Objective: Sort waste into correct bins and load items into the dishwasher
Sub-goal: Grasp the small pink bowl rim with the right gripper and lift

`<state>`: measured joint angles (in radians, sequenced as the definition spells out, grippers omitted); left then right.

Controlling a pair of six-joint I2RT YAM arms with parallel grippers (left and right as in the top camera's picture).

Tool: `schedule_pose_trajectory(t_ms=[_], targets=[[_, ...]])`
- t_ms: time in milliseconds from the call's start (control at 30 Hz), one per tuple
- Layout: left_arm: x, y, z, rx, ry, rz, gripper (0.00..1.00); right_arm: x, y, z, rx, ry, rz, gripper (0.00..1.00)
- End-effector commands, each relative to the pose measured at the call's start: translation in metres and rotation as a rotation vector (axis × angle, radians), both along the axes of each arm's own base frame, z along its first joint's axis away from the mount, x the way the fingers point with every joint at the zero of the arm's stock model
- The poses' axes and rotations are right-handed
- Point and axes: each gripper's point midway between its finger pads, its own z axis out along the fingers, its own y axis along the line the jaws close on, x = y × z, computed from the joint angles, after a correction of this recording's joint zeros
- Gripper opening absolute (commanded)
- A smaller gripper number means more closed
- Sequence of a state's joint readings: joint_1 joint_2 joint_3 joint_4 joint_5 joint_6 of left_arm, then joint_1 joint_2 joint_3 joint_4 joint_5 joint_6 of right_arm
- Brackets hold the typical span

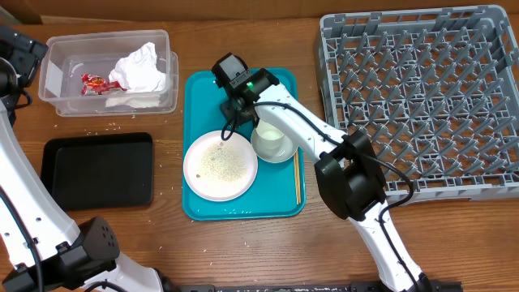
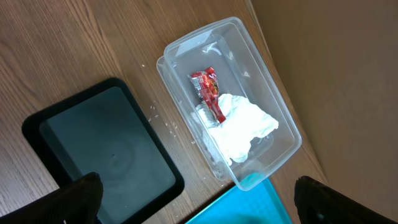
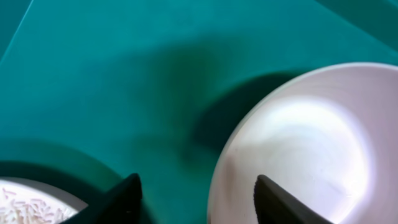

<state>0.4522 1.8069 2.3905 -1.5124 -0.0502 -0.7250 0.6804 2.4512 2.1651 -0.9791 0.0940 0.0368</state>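
Rim of the bowl (image 1: 272, 144) runs between the jaws of the right gripper (image 3: 196, 200). One finger is inside and one outside, with a gap on each side (so spread, not yet a pinch). The bowl stands on the teal tray (image 1: 280, 203), just beside the plate (image 1: 220, 166) of rice (image 1: 222, 165) and near the chopsticks (image 1: 298, 175).

The likely trouble is a thin one-sided hold. Gripped at one edge, the bowl could tip or slip on the lift, and the rack (image 1: 422, 97) is well apart to the right. The outer finger is also near the plate, and a nudge could scatter grains.

The left gripper (image 2: 198, 202) is spread wide and empty, above the tub (image 2: 283, 155) with napkins (image 2: 245, 127) and wrapper (image 2: 210, 92), beside the black tray (image 2: 102, 152).
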Motion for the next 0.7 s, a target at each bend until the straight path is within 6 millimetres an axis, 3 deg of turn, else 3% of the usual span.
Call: schedule_pose_trajectory(t_ms=[0,333,467,667], targets=[[0.001,0.002,-0.002,0.014,0.013,-0.006,1.0,0.002,-0.003,-0.006,-0.009,0.002,-0.018,0.48],[0.001,0.002,-0.002,0.014,0.013,-0.006,1.0,0.004,-0.005,-0.005,-0.019,-0.007,-0.023,0.15],[0.001,0.002,-0.002,0.014,0.013,-0.006,1.0,0.007,-0.008,0.001,-0.033,-0.03,-0.032,0.11],[0.001,0.002,-0.002,0.014,0.013,-0.006,1.0,0.018,0.001,0.038,0.012,-0.084,-0.034,0.04]])
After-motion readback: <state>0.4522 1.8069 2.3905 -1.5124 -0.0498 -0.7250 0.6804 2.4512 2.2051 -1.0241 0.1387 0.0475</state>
